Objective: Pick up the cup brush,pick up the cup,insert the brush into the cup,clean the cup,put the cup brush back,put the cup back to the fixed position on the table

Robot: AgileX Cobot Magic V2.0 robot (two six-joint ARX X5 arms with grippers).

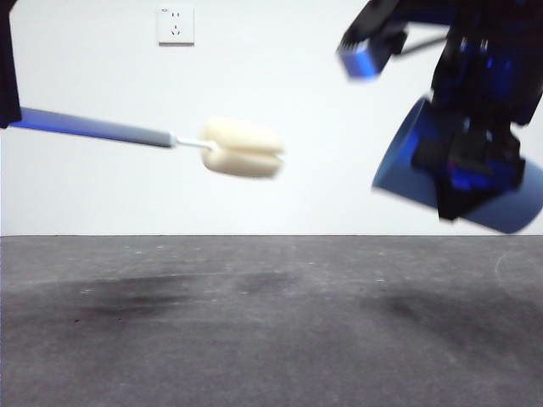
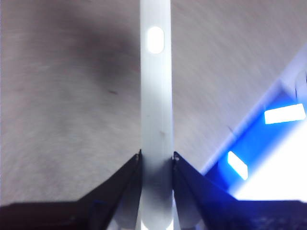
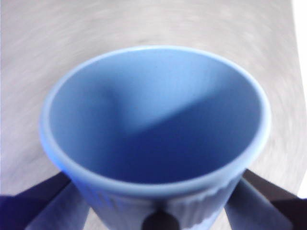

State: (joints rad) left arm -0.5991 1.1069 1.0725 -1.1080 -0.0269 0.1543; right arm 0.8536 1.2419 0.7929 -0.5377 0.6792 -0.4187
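Note:
The cup brush [image 1: 170, 138] hangs level in the air at the left of the front view, its cream sponge head [image 1: 243, 148] pointing right. My left gripper [image 2: 157, 155] is shut on its grey handle [image 2: 156, 96]. The blue cup [image 1: 407, 157] is held high at the right, tipped on its side with its mouth facing left towards the sponge, a gap between them. My right gripper [image 1: 467, 161] is shut around the ribbed wall. The right wrist view looks straight into the cup's empty inside [image 3: 153, 115].
The dark grey table [image 1: 254, 322] stretches below both arms, scuffed and with shadows on it. A white wall with a socket [image 1: 176, 25] stands behind.

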